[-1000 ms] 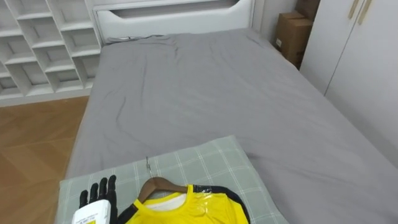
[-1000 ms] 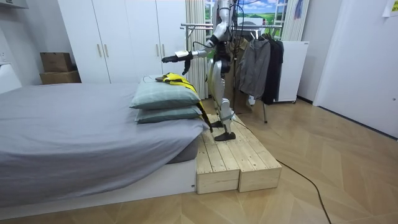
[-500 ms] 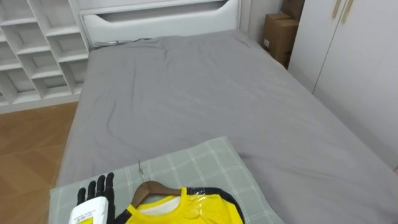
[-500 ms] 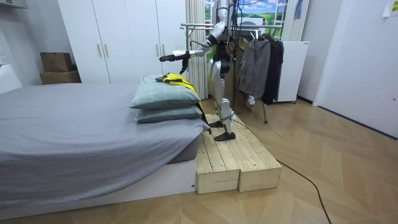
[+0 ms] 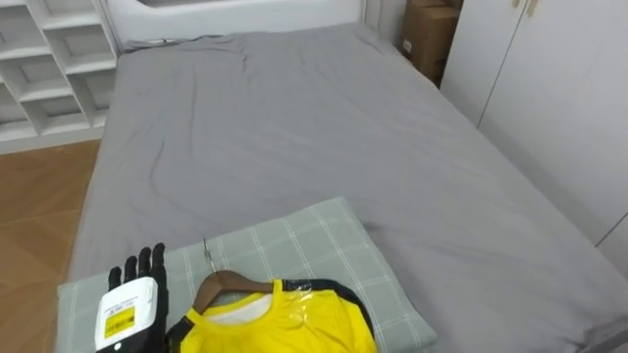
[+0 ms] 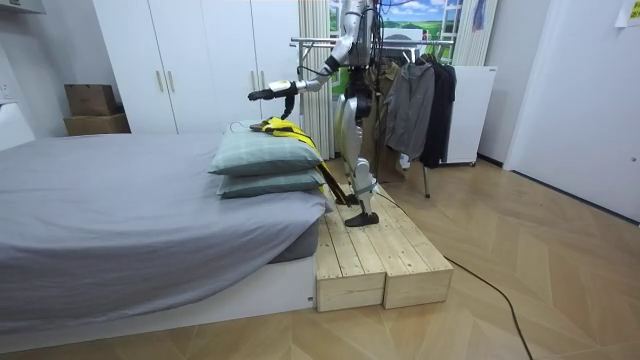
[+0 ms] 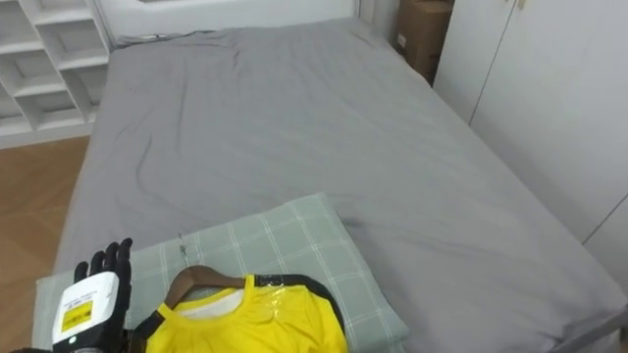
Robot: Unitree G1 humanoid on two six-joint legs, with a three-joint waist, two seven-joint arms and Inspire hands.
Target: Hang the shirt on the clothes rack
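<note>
At the left, the left hand [image 5: 132,297] hovered over the near corner of the checked pillow [image 5: 304,240], fingers straight and slightly spread, gripping nothing. Just to its right lay the wooden hanger [image 5: 228,285], already inside the neck of the yellow shirt [image 5: 280,324]. Both rested on the pillow at the near end of the grey bed [image 5: 294,127]. The step in hand looked like the reach for the pick-up. Next, the hand probably needed to move right and down, close round the hanger near its hook, then carry it to the clothes rack [image 6: 310,42] behind the robot.
</note>
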